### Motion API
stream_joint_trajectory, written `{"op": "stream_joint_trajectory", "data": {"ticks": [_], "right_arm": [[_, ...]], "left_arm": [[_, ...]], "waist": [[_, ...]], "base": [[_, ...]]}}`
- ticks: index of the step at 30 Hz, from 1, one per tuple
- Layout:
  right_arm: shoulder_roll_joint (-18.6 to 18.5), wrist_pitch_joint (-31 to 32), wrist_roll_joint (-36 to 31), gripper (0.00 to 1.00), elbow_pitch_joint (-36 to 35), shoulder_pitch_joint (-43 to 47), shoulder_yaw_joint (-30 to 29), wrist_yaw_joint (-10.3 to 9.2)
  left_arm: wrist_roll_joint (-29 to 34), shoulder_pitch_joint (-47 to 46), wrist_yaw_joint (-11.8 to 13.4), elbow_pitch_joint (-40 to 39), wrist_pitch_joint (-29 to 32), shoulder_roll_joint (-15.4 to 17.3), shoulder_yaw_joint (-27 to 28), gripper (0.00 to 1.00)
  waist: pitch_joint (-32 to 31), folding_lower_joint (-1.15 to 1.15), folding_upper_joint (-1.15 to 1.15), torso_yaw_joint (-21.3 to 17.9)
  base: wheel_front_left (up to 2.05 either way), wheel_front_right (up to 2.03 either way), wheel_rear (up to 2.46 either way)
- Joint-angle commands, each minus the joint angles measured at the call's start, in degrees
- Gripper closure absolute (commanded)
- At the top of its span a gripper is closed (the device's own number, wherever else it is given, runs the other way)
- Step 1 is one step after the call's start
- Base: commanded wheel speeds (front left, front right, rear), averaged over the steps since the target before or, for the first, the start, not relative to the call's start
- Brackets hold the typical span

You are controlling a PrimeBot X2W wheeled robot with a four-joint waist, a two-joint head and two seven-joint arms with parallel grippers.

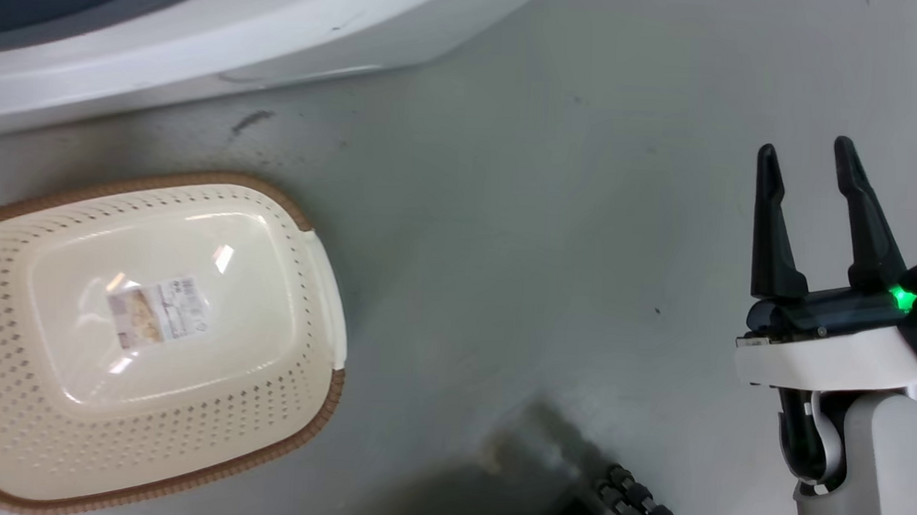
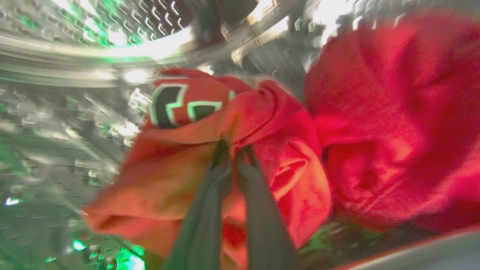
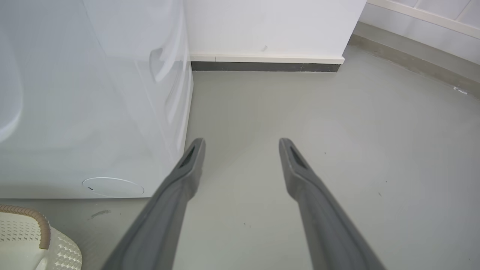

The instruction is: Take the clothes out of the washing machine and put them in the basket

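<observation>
Inside the washing machine [image 1: 205, 37] drum [image 2: 56, 112], the left hand [image 2: 232, 150] is pinched narrow on a fold of the red jersey [image 2: 168, 180]. A plain red garment [image 2: 393, 112] lies just beside it. In front of the machine the basket [image 1: 334, 395] sits on the floor [image 1: 545, 215], and the right hand [image 1: 807, 160] hangs wide, holding nothing.

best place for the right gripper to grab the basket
Likely the cream side handle of the basket, approached from the robot's right, where the right gripper sits open. The handle is a thin lip on the nearest edge that the jaws could straddle.
</observation>
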Motion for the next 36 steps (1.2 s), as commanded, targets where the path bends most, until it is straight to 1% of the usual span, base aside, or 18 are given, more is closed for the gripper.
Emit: {"op": "stream_joint_trajectory", "data": {"ticks": [1, 7, 12, 15, 19, 22, 25, 28, 33, 36], "right_arm": [[0.0, -0.1, -0.6, 0.00, 0.2, 0.1, -0.5, -0.05], [0.0, -0.1, -3.2, 0.00, 1.0, 1.6, -2.2, -0.06], [0.0, -0.1, -4.6, 0.00, 1.5, 2.8, -2.9, -0.06], [0.0, -0.1, -5.3, 0.00, 1.9, 3.9, -3.0, -0.06], [0.0, -0.1, -6.1, 0.00, 2.4, 5.3, -3.0, -0.06], [0.0, -0.1, -6.6, 0.00, 2.7, 6.2, -3.0, -0.06], [0.0, -0.1, -7.0, 0.00, 2.6, 7.1, -3.1, -0.06], [0.0, -0.1, -7.4, 0.00, 2.9, 7.8, -3.3, -0.05], [0.0, -0.1, -8.1, 0.00, 3.5, 9.2, -3.4, -0.06], [0.0, -0.1, -8.6, 0.00, 3.8, 10.1, -3.2, -0.05]], "left_arm": [[-0.8, 1.6, 0.5, 0.5, -2.7, -1.1, 0.5, 1.00], [-3.5, 8.0, 1.8, 3.2, -15.1, -6.4, 2.0, 1.00], [-4.9, 13.8, 2.3, 4.9, -24.3, -9.4, 2.5, 1.00], [-5.7, 17.6, 2.7, 5.4, -28.7, -11.2, 2.7, 1.00], [-5.4, 22.9, 3.9, 3.4, -31.5, -12.5, 3.0, 1.00], [-5.7, 27.0, 4.1, -1.6, -31.9, -12.6, 4.7, 1.00], [-4.6, 32.9, 5.5, -9.2, -32.0, -11.6, 7.2, 1.00], [-3.5, 38.6, 6.7, -16.9, -31.9, -11.2, 9.6, 1.00], [-1.7, 48.5, 9.0, -28.0, -31.9, -12.0, 12.3, 1.00], [-0.8, 53.8, 9.9, -33.0, -31.9, -12.7, 12.9, 1.00]], "waist": [[-3.6, 0.00, 0.00, 2.8], [-9.5, 0.00, 0.00, 6.3], [-14.6, 0.00, 0.00, 8.4], [-17.8, 0.00, 0.00, 9.4], [-21.5, 0.00, 0.00, 10.4], [-23.7, 0.00, 0.00, 11.1], [-25.8, 0.00, 0.00, 12.1], [-27.6, 0.00, 0.00, 13.1], [-30.9, 0.00, 0.00, 15.1], [-32.6, 0.00, 0.00, 16.2]], "base": [[0.00, 0.00, 0.00], [0.00, 0.00, 0.00], [0.00, 0.00, 0.00], [0.00, 0.00, 0.00], [0.00, 0.00, 0.00], [0.00, 0.00, 0.00], [0.00, 0.00, 0.00], [0.00, 0.00, 0.00], [0.00, 0.00, 0.00], [0.00, 0.00, 0.00]]}}
